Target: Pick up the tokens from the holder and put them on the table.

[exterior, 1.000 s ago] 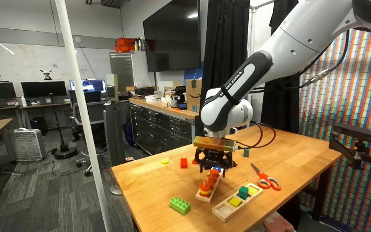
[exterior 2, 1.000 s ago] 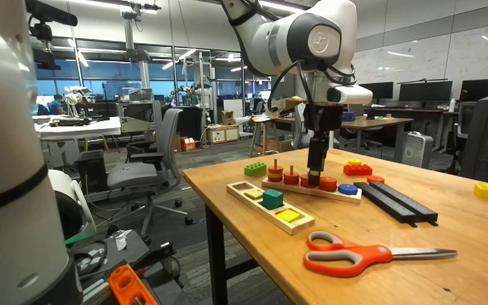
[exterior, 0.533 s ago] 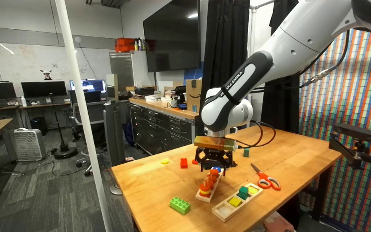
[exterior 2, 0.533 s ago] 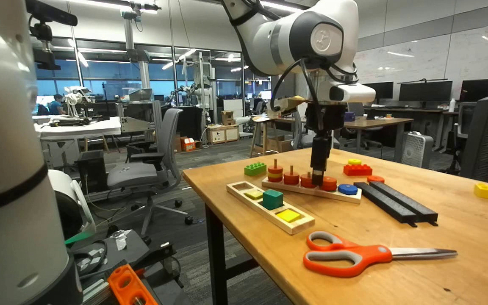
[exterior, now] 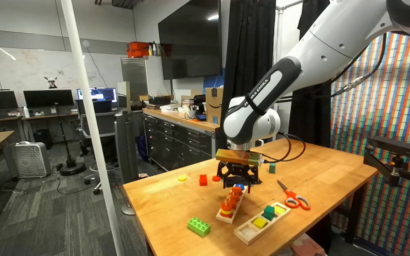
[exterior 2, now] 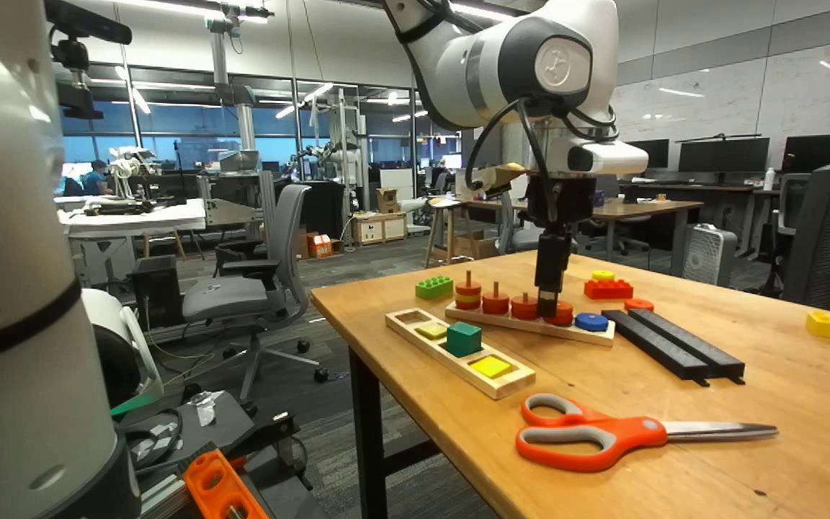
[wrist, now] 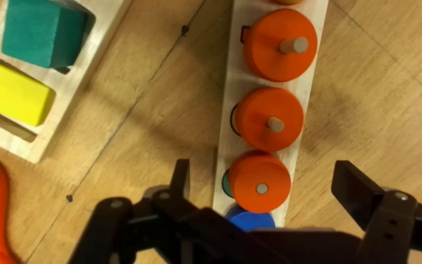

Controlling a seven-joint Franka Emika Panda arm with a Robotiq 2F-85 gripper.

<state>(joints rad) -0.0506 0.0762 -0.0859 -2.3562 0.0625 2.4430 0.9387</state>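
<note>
Claw [wrist: 262, 179], spread wide, straddles the holder [wrist: 238, 79], whose pegs [wrist: 276, 124] carry red tokens [wrist: 260, 108]. In an exterior view, a blue token [exterior 2: 592, 321] occupies the holder's right end.

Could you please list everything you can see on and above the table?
table: one, brown, under the rest
tray: one, tan, near table edge
yellow blocks: two, yellow, in tray
green blocks: two, green, tray and table
holder: one, tan, beside tray
red tokens: at least five, orange-red, holder and table
yellow tokens: at least two, yellow, likewise
blue token: one visible, blue, holder's end
scissors: one, orange-grey, beside tray
toy bricks: three, green, red and yellow, on table
bars: two, black, near blue token
gripper: one, black, open over holder
arm: one, mostly white, above table
</note>
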